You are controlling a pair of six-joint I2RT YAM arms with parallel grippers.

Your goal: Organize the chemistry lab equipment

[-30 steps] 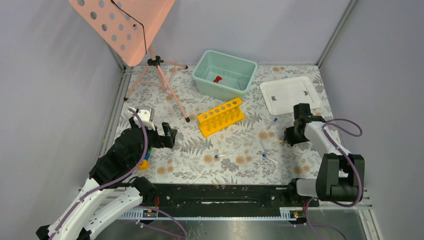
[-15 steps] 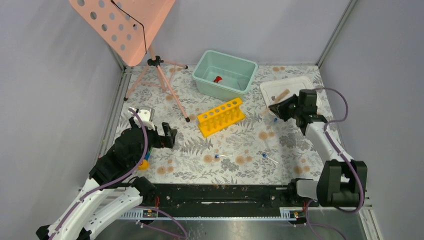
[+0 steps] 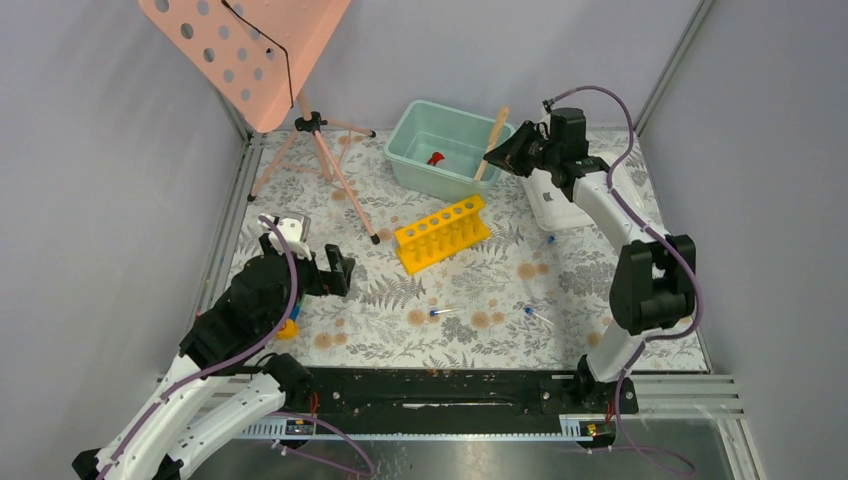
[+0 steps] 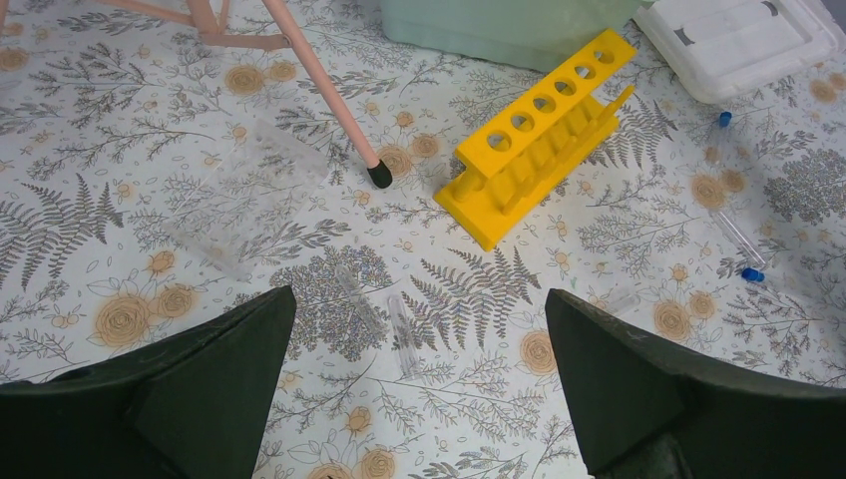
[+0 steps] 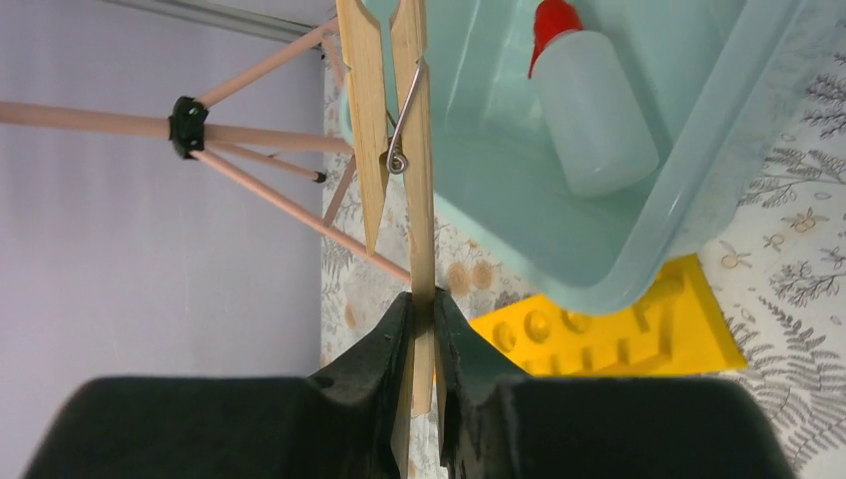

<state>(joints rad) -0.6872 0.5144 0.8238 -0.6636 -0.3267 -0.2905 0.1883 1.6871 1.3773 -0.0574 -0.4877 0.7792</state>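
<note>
Stretched far forward, the right gripper (image 5: 421, 299) pinches a wooden clothespin (image 5: 417, 230), seemingly above the teal bin (image 3: 415, 165) holding the red-capped bottle (image 5: 594, 110). The left gripper (image 4: 419, 299) hangs high, spread wide, near the yellow rack (image 4: 469, 205).

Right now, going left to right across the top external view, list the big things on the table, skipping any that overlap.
Pink perforated stand on a tripod → yellow plastic test-tube rack → white plastic lid.

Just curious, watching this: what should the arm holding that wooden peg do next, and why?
Probably ease the right gripper slightly farther over the teal bin and open. It pinches the wooden peg near the bin's rim, and the red-capped bottle already lies inside.
</note>
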